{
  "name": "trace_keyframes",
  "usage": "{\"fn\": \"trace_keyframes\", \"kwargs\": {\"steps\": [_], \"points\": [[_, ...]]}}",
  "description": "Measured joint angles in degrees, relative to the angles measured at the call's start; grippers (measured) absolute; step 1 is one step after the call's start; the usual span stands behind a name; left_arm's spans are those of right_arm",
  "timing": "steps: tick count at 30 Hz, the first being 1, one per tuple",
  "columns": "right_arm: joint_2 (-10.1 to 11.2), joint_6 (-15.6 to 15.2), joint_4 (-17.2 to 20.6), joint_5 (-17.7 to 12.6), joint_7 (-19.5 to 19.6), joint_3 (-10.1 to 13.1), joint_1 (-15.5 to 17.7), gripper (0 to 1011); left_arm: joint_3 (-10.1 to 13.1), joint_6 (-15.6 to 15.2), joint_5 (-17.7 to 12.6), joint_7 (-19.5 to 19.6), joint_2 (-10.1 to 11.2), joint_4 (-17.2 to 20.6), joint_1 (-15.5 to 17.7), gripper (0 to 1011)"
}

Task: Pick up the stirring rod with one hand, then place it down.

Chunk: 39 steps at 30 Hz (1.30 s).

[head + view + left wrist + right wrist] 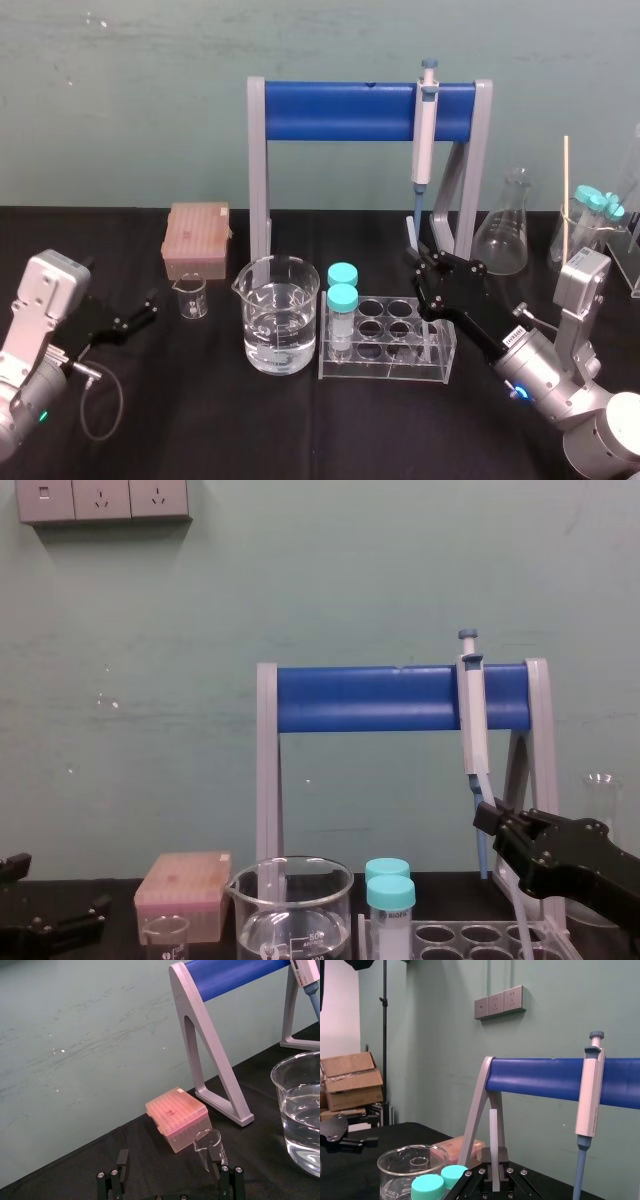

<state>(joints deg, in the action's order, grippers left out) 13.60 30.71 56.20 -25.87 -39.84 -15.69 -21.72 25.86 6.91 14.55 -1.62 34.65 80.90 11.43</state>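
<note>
My right gripper point(494, 1172) is shut on the stirring rod point(493, 1145), a thin translucent whitish stick that stands up between its fingers. In the chest view the stirring rod point(508, 885) slants down from the right gripper point(488, 818) toward the tube rack. Seen from the head, the right gripper point(418, 262) hangs over the back right of the clear tube rack point(385, 345), just in front of the hanging pipette point(426, 130). My left gripper point(172, 1180) rests open at the table's left, also seen at left gripper point(150, 305), with nothing between its fingers.
A beaker of water point(280, 315) stands left of the rack, and two teal-capped tubes point(342, 290) stand in the rack's left end. The blue-barred pipette stand point(340, 110) rises behind. A pink tip box point(196, 240) and a small beaker point(190, 297) sit near the left gripper. A conical flask point(505, 235) is at the back right.
</note>
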Motion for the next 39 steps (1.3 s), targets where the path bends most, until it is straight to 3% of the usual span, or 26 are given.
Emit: {"fn": "trace_keyframes", "kwargs": {"steps": [12, 15, 39], "points": [[-0.01, 0.12, -0.08, -0.01, -0.01, 0.02, -0.03, 69, 0.00, 0.00, 0.00, 0.00, 0.00, 0.00, 0.00, 1000], [-0.02, 0.15, -0.10, -0.01, -0.01, 0.02, -0.04, 124, 0.00, 0.00, 0.00, 0.00, 0.00, 0.00, 0.00, 1000], [-0.02, 0.24, -0.15, -0.01, -0.06, 0.02, -0.09, 863, 0.00, 0.00, 0.00, 0.00, 0.00, 0.00, 0.00, 1000]]}}
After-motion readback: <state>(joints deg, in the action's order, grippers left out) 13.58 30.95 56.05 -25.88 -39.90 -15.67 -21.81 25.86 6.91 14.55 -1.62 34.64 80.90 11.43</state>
